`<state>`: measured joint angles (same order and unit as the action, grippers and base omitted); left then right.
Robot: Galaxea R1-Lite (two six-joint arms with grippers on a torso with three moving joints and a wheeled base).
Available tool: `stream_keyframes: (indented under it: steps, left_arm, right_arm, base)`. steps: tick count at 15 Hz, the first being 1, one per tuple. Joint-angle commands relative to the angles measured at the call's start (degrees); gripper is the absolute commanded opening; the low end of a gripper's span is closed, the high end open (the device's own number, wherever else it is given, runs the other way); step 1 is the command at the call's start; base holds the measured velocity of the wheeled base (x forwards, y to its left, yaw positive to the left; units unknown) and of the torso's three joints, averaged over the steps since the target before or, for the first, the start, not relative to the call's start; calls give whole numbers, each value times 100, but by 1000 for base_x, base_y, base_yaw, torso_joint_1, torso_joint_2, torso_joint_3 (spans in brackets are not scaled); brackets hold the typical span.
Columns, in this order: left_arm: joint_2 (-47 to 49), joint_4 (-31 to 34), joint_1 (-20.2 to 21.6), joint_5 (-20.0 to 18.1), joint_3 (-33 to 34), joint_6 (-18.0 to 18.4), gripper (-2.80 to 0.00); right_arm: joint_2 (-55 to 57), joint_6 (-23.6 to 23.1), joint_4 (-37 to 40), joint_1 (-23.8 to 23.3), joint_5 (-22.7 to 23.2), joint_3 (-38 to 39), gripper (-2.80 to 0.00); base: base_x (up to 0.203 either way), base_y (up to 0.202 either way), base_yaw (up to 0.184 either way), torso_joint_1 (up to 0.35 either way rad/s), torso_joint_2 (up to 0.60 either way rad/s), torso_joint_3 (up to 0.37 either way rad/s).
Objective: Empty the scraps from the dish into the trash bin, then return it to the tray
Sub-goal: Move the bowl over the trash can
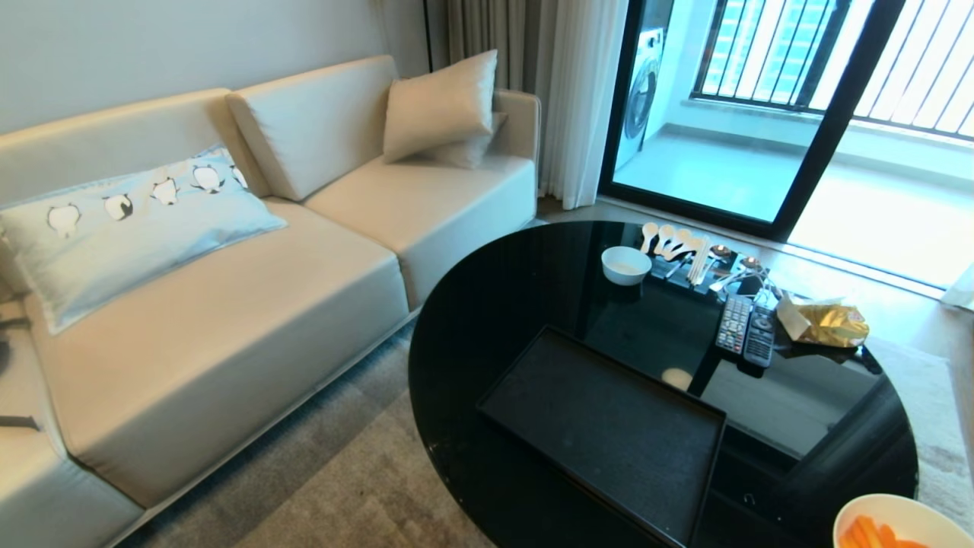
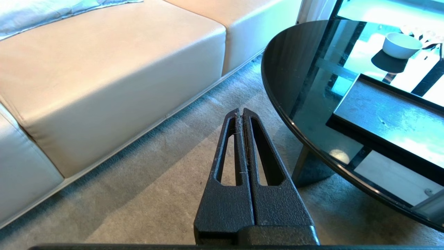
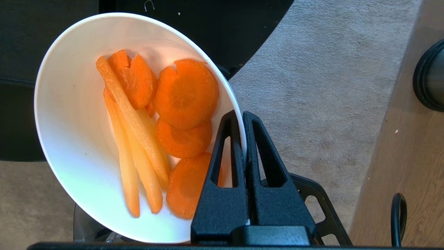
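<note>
Carrots could spill before the bin

The right claw (image 3: 242, 118) is pinching the rim of the dish (image 3: 76, 139), one finger inside and one outside, pressed tight on the thin white wall. The dish hangs out in front of the claw, past the edge of the round black table (image 1: 533, 304) and over the grey rug (image 3: 312, 86). The scraps (image 3: 156, 132), round carrot slices and pale yellow strips, lie piled on the side of the dish nearest the claw.

The trash bin (image 3: 430, 76) stands on the wooden floor, well off to one side of the claw. Only a bit of its dark ring shows. The dish is not over it yet.

What could go wrong? The claw holds just a small bit of the rim, and the dish is smooth. I think it could slip or swing if the arm goes fast. The dish already looks tipped, so a slice could slide out onto the rug on the way. If the claw tips it before the dish is right above the bin, the food lands on the floor.

The tray (image 1: 609, 426) sits bare on the table, back on the other side of the dish from the claw, waiting.

The left claw (image 2: 242, 114) is pressed together with nothing in it, resting low over the rug beside the sofa (image 2: 104, 86).
</note>
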<state>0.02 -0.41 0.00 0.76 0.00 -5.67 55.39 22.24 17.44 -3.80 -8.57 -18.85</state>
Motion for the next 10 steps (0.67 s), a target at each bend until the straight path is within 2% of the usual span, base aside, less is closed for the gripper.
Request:
stream_keyframes:
  steps: [1,10]
  left_arm:
    - [-2,-2,0,4,0,-4,-280]
    - [-2,-2,0,4,0,-4,-280]
  right_arm:
    - [33,18,5,20,-4,-5,-280]
    - [33,18,5,29,-4,-14,-280]
  base:
    - [0,0,0,0,0,0]
    - [0,0,0,0,0,0]
